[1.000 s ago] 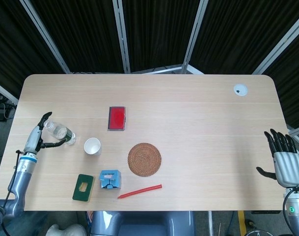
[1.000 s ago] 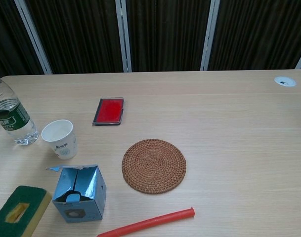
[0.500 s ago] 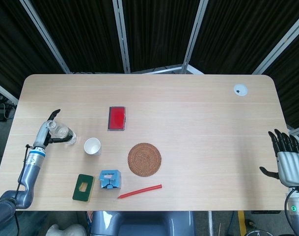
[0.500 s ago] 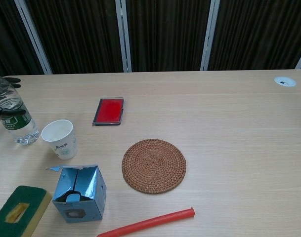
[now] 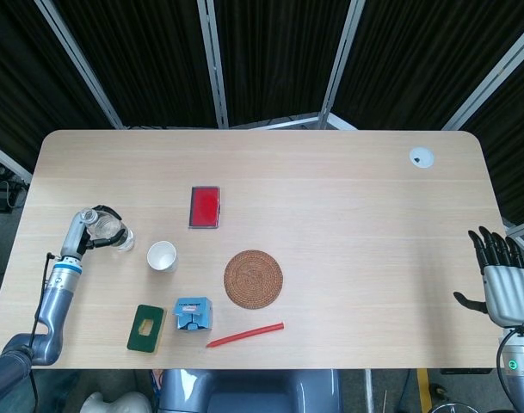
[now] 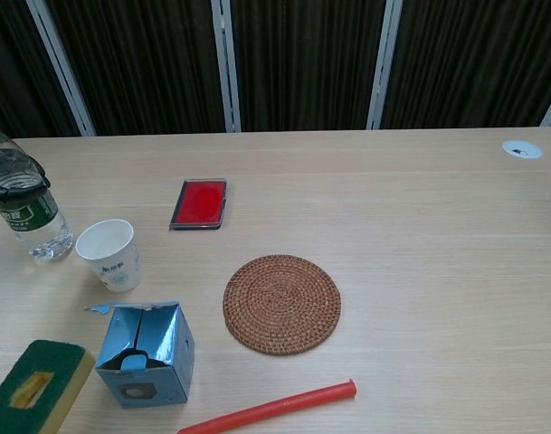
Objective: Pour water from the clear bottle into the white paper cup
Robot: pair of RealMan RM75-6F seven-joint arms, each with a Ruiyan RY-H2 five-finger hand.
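Chest view cuts off the bottle at the left edge; only dark fingers across its upper body show there, the rest of the left hand out of frame. Bottle cap not clear in either view. Right hand absent from the chest view.

Surface: pale wood table, rounded corners, small white disc near the far right corner. Black curtain panels with grey metal frames behind.

Left hand sits at the table's left side, fingers wrapped around the upright bottle, holding it; forearm runs back toward the near edge. Bottle stands on the table just left of the white cup, apart from it. Cup upright, open mouth up.

Right hand hangs off the table's right edge, fingers straight and spread, holding nothing.

Also on the table: red case, woven coaster, blue box, green sponge, red straw
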